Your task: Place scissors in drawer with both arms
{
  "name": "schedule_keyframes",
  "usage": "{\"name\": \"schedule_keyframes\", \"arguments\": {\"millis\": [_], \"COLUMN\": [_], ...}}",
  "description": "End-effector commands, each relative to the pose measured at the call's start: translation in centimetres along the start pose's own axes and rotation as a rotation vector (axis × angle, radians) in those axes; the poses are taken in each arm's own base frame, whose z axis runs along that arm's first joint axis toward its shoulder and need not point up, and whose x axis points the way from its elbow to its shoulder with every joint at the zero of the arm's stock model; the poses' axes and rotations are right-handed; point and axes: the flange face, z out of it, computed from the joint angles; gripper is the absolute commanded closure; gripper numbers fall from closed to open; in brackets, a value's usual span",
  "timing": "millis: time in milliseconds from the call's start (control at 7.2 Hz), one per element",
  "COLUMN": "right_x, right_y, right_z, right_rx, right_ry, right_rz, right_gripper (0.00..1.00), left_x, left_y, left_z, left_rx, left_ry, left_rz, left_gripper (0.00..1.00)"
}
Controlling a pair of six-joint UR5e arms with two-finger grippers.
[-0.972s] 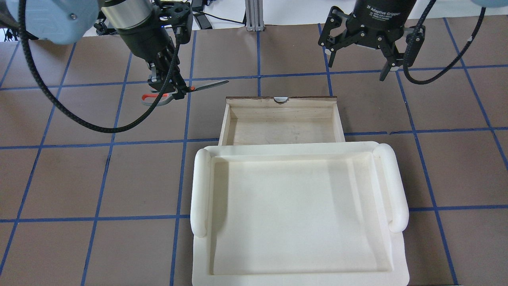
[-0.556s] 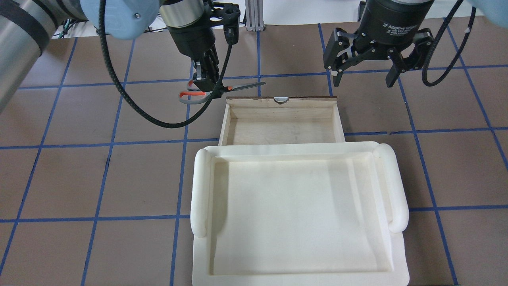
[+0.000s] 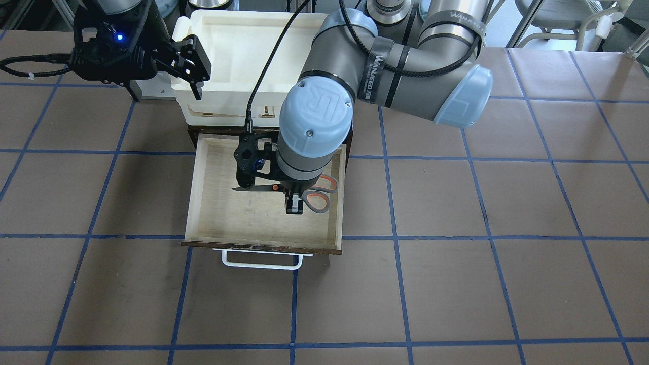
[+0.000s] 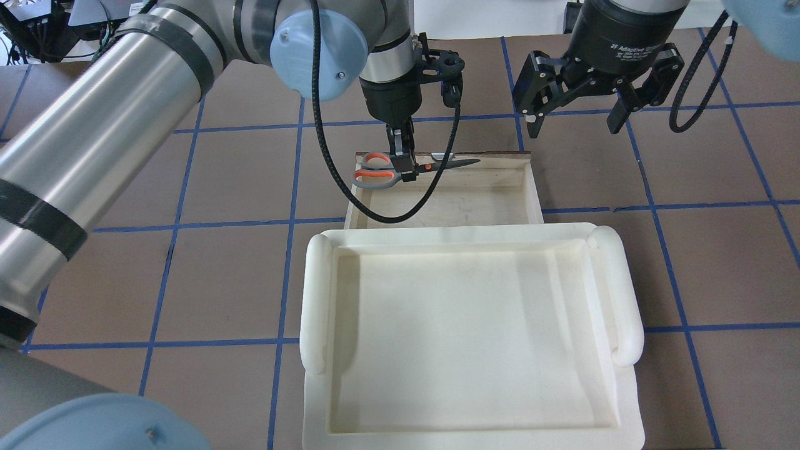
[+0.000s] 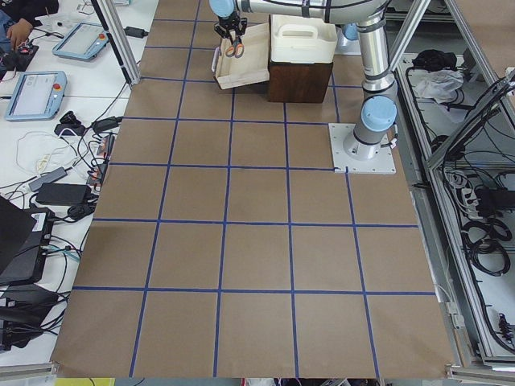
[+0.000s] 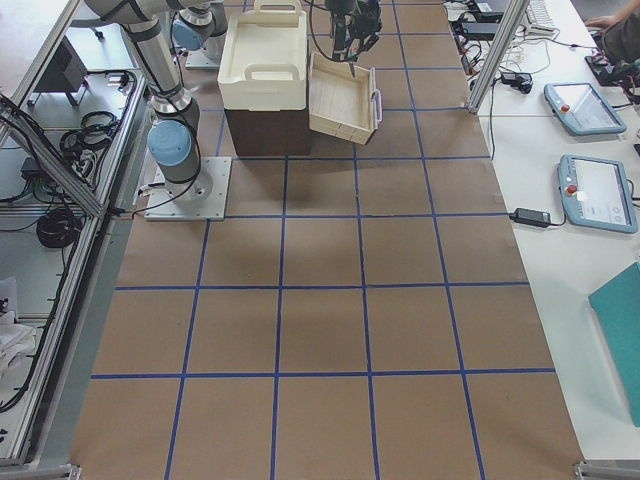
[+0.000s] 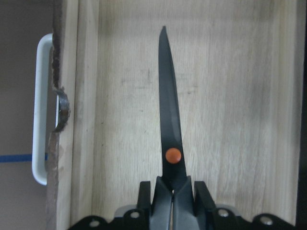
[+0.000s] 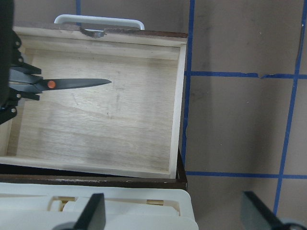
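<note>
The scissors, grey handles lined orange-red, hang level over the open pale-wood drawer, blades pointing toward its right side. My left gripper is shut on the scissors near the pivot. In the front view the scissors are above the drawer floor. The left wrist view shows the dark blade and orange pivot dot over the drawer bottom. My right gripper is open and empty, beyond the drawer's far right corner. In the right wrist view the scissors are at the drawer's left.
A white tray-like bin sits on top of the cabinet on the robot's side of the drawer. The drawer's white bar handle faces away from the robot. Brown table with blue tape grid lines all around.
My left arm has carried the scissors to the right, from the table left of the drawer to above the drawer. My right gripper has shifted only slightly and stays open.
</note>
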Motion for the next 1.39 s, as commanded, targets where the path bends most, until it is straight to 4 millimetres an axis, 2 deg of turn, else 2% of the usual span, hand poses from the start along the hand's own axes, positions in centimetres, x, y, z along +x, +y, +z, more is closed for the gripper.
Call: {"name": "schedule_keyframes", "arguments": {"millis": [0,278,556,694,972,1111,1250], "right_x": [0.3,0.6,0.6,0.6,0.6,0.6,0.6], "right_y": [-0.2,-0.3,-0.2,-0.2,-0.3,-0.4,-0.4], "right_z": [-0.1,-0.1,0.0,0.0,0.0,0.0,0.0], "right_rx": [0.008,0.008,0.004,0.004,0.005,0.007,0.007], "right_ry": [-0.006,-0.004,0.002,0.002,0.002,-0.001,0.000], "right_rz": [0.001,0.006,0.006,0.005,0.005,0.005,0.006], "right_gripper": [0.00,0.00,0.00,0.00,0.00,0.00,0.00], "left_x": [0.8,1.9,2.3,2.4,2.2,2.7,3.1], "left_y": [-3.4,-4.1,-3.0,-2.9,-2.9,-3.3,-4.0], "left_z": [3.5,4.6,7.0,7.6,8.5,8.2,8.6], "left_rx": [-0.009,0.009,-0.023,-0.025,-0.030,-0.031,-0.040], "left_ry": [0.043,0.112,0.177,0.187,0.200,0.199,0.202], "left_rz": [0.038,0.046,0.045,0.042,0.031,0.031,0.042], "left_gripper": [1.00,1.00,1.00,1.00,0.97,0.96,0.80]}}
